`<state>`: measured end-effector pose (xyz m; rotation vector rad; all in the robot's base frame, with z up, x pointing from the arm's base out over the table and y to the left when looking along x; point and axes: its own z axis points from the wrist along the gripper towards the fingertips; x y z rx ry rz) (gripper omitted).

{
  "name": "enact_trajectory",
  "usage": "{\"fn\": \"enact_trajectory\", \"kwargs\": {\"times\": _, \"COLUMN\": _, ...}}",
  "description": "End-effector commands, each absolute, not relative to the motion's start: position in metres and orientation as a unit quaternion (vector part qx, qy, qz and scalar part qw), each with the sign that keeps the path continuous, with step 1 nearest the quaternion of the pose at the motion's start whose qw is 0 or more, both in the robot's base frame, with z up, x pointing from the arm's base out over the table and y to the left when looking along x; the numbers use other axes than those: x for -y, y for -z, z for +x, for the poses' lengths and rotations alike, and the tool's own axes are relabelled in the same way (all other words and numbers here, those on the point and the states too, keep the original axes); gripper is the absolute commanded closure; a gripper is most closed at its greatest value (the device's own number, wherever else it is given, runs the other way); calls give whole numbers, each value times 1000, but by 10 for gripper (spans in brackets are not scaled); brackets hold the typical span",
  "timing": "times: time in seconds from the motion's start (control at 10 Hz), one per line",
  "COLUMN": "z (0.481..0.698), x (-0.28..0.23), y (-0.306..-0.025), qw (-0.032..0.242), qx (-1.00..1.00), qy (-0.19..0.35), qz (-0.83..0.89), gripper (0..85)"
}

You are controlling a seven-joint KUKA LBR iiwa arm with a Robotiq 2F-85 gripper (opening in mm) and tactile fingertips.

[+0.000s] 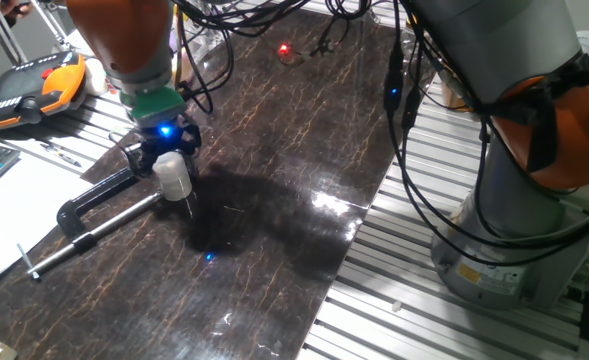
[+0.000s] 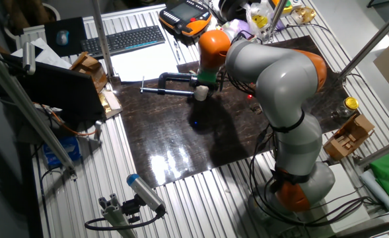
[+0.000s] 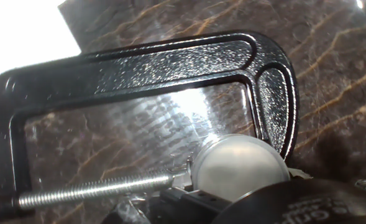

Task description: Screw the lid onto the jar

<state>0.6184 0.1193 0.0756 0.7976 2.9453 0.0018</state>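
End effector (image 1: pixel 171 165) grips jar (image 1: pixel 173 175) | lid (image 3: pixel 240 169) edge hidden | clamp (image 3: pixel 139 68) cropped

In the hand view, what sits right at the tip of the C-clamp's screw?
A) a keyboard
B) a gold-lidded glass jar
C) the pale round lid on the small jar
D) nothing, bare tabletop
C: in the hand view the pale round lid sits at the end of the C-clamp screw; from the side, the gripper holds the whitish jar there.
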Motion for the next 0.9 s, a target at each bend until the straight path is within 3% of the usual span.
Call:
{"fn": "enact_trajectory", "kwargs": {"times": 0.0, "z": 618, "x": -119, "y": -76, "qw": 45, "qx": -963, "qy": 0, "qz": 267, "gripper": 153}}
{"fn": "enact_trajectory", "kwargs": {"times": 0.8, "z": 618, "x": -120, "y": -75, "qw": 47, "qx": -923, "qy": -2, "qz": 382, "gripper": 153}}
